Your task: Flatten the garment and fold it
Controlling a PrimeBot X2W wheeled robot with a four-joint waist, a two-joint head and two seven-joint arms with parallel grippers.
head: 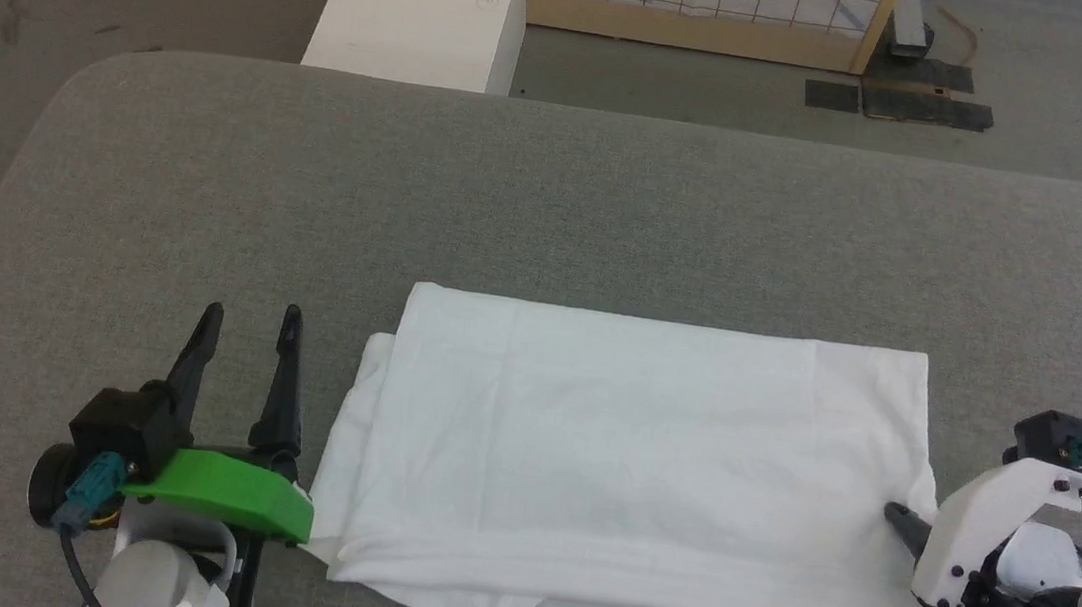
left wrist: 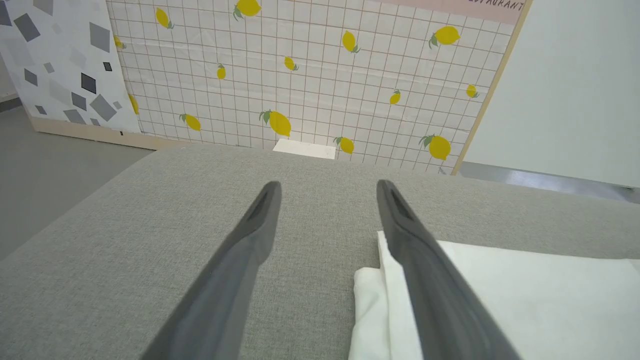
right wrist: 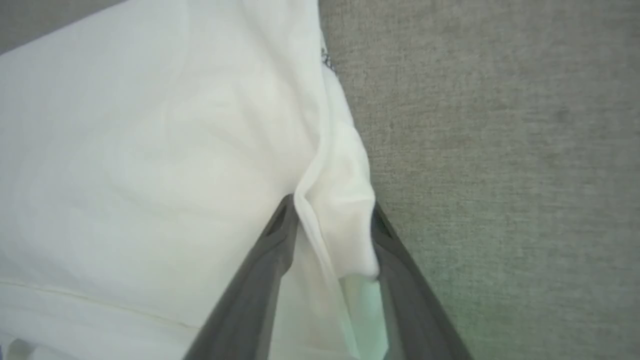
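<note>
The garment (head: pixel 646 455) is a white T-shirt lying folded into a wide rectangle on the grey table (head: pixel 551 204), its collar at the near edge. At its right edge my right gripper (head: pixel 896 512) points left. In the right wrist view the right gripper (right wrist: pixel 331 202) has narrowed on a bunched fold of the garment (right wrist: pixel 150 175), and the fabric touches both fingers. My left gripper (head: pixel 253 311) is held open above the table just left of the garment, nothing between its fingers. In the left wrist view the left gripper (left wrist: pixel 327 184) stands beside the garment's (left wrist: pixel 525 290) left edge.
A rigid white box (head: pixel 422 4) stands on the floor beyond the table's far edge. A lemon-patterned grid panel (left wrist: pixel 300 75) lines the back. The table's rounded left corner (head: pixel 70 93) drops to the floor.
</note>
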